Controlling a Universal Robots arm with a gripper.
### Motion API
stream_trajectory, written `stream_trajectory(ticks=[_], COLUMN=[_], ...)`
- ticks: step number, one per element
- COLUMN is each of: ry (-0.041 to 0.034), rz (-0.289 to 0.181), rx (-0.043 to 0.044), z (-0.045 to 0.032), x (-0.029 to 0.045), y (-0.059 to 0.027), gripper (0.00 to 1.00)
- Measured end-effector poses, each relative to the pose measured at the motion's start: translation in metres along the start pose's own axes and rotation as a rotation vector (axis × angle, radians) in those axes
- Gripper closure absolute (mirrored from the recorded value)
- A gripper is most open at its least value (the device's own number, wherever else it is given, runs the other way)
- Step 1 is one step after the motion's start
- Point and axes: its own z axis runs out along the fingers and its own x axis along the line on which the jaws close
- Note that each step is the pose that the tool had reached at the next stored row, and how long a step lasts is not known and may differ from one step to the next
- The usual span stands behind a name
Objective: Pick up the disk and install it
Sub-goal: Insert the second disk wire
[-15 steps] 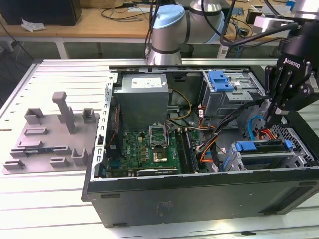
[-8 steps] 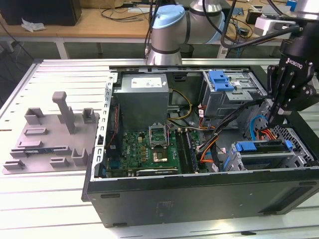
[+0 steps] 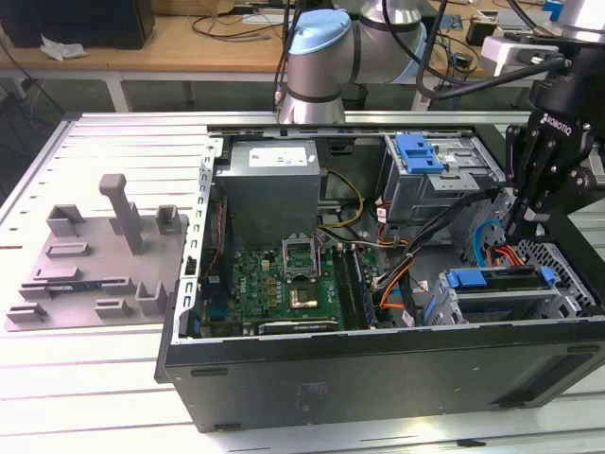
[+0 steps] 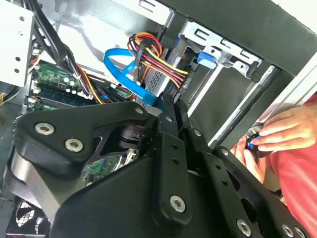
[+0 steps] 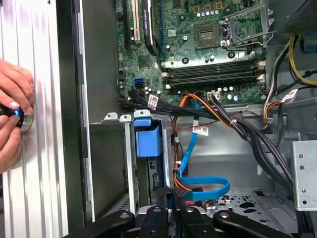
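The disk, a drive in a blue carrier, lies slotted in the lower drive cage at the case's front corner, on the exterior view's right. Its blue carrier handle sticks out of the cage, and the handle also shows in the second wrist view beside the coloured power wires. My gripper hangs just above and behind that cage, over the cables. Its fingers are shut on something thin. In the second wrist view the gripper points at the blue data cable.
The open computer case lies on a slatted table. An upper drive cage holds a blue bracket. Cable bundles cross between motherboard and cages. A person's hands hold a small lit device beside the case. A grey fixture sits on the exterior view's left.
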Motion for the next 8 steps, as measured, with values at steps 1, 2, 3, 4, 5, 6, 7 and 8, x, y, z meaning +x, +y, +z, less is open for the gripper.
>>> stream_trajectory(ticks=[1, 2, 3, 4, 5, 6, 7, 8], ry=[-0.0135, -0.0284, -0.0429, -0.0508, -0.0625, -0.0731, -0.0865, -0.0969], rz=[0.0, 0.0, 0.0, 0.0, 0.0, 0.0, 0.0, 0.0], rx=[0.0011, 0.0021, 0.0042, 0.0055, 0.0076, 0.0096, 0.012, 0.014], z=[0.0006, 0.0014, 0.0021, 0.0025, 0.0032, 0.0037, 0.0045, 0.0052], x=[0.0025, 0.0052, 0.0082, 0.0099, 0.0125, 0.0149, 0.0181, 0.021], y=[0.0012, 0.0017, 0.0019, 0.002, 0.0021, 0.0022, 0.0024, 0.0026], gripper=[0.84, 0.84, 0.84, 0.84, 0.84, 0.84, 0.84, 0.84])
